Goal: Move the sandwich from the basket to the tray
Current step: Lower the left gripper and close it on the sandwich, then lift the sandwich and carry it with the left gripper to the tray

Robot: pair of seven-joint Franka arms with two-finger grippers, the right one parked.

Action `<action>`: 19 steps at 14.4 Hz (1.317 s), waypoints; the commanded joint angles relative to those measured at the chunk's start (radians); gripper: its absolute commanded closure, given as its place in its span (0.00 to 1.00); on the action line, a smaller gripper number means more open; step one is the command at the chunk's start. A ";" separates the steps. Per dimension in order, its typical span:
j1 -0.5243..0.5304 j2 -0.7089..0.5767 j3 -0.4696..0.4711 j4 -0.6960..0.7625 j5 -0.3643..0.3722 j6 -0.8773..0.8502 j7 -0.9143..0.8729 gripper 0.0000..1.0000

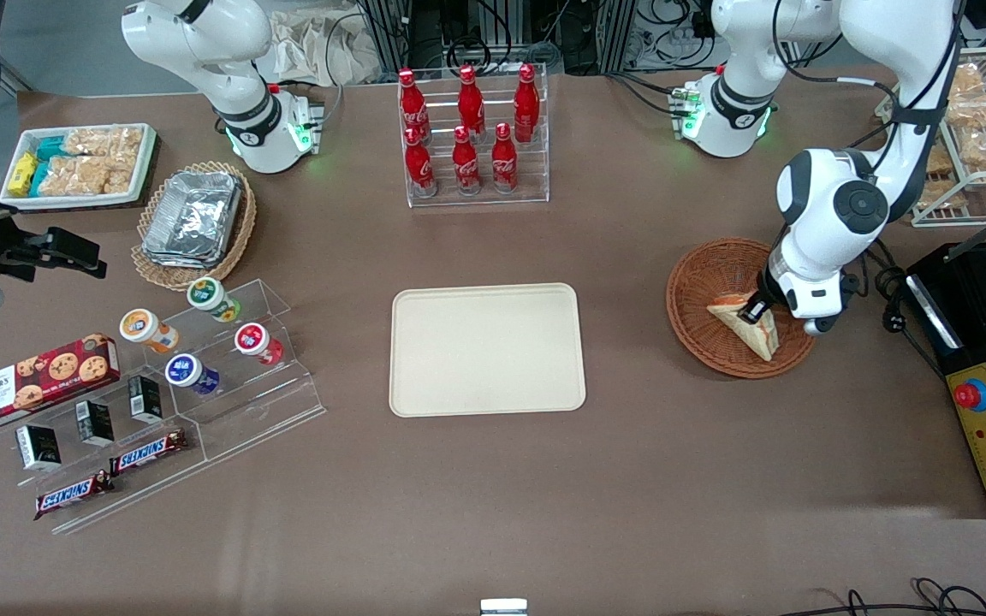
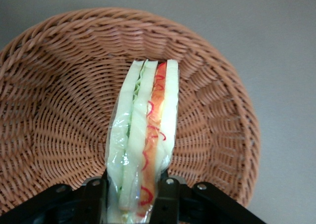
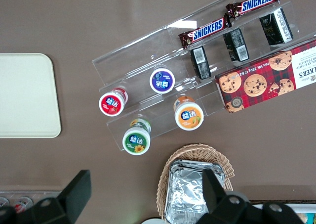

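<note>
Our left arm reaches down from its base at the working end of the table, elbow folded, wrist pointing steeply downward. Our gripper sits low, nearer the front camera than the arm's base. In the wrist view our two black fingers stand slightly apart, pressed against what lies between them. From the front the fingertips are mostly hidden, so contact there seems likely, not certain.

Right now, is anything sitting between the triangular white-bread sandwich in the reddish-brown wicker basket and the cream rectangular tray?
Nothing visible. The left gripper grips the sandwich in the basket; only bare brown table separates it from the empty tray.
</note>
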 commanded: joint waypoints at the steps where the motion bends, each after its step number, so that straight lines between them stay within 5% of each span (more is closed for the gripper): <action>1: -0.007 -0.072 -0.008 0.048 0.040 -0.106 0.013 1.00; 9: -0.006 -0.076 -0.123 0.595 0.034 -0.824 0.294 1.00; 15: -0.009 -0.025 -0.327 0.715 0.022 -0.835 0.309 1.00; 19: -0.032 0.126 -0.477 0.714 0.045 -0.636 0.182 1.00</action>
